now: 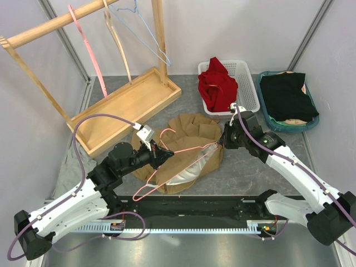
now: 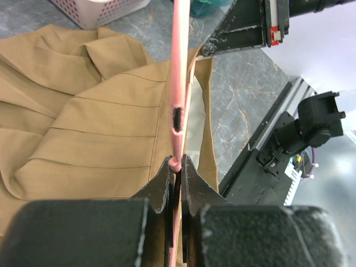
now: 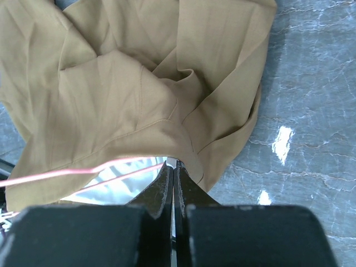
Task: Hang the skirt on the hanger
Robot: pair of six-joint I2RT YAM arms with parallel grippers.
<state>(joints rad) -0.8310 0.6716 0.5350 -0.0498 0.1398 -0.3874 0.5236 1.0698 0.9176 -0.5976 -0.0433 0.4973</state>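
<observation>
Converging low: left jaws clamping hanger (image 2: pixel 181 67), right jaws clamping skirt (image 3: pixel 111 100).

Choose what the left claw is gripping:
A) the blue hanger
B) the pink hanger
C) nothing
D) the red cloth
B: in the left wrist view the left claw is shut on the thin bar of the pink hanger, with the skirt beneath it.
</observation>
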